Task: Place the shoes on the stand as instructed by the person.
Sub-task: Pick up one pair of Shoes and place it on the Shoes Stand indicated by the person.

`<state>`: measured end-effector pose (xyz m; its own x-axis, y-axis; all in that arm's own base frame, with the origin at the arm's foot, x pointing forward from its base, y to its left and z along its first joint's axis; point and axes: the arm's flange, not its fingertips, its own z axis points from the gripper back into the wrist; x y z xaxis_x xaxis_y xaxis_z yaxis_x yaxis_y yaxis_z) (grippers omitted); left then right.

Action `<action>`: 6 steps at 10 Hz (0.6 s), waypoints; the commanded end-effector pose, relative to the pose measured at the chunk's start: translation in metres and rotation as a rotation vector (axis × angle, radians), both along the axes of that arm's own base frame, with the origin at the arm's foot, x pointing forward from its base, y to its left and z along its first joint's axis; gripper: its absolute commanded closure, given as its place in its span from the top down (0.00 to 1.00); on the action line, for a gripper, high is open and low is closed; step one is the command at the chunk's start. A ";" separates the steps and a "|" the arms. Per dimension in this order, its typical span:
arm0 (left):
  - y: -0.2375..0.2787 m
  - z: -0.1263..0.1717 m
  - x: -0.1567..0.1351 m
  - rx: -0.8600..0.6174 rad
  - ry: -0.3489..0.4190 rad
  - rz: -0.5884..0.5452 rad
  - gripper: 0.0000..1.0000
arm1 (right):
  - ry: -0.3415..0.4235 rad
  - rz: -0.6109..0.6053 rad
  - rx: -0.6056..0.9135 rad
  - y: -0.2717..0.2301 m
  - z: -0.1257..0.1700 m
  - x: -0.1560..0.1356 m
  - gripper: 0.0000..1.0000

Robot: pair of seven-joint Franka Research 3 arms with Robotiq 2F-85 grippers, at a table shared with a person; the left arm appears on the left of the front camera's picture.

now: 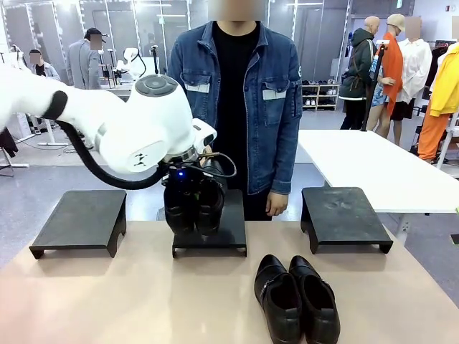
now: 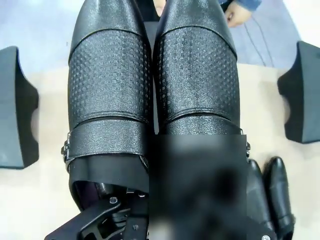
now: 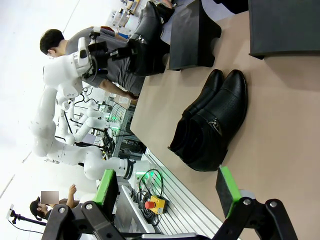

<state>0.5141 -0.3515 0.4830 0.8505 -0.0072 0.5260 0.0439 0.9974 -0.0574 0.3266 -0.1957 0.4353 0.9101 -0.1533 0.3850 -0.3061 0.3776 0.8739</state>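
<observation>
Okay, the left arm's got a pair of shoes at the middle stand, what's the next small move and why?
Probably ease the left pincer down a touch before opening. It grips the held pair right at the top of the middle stand, and I can't tell whether the soles rest on it yet.

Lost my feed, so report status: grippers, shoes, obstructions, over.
Left gripper shut on one pair, toes forward over middle stand. Right gripper open. Second pair on table. Person's hand behind stand.
</observation>
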 end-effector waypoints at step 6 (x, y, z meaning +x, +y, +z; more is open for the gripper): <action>-0.037 -0.032 0.064 0.009 -0.063 0.017 0.08 | -0.011 0.002 0.011 0.000 0.001 -0.001 1.00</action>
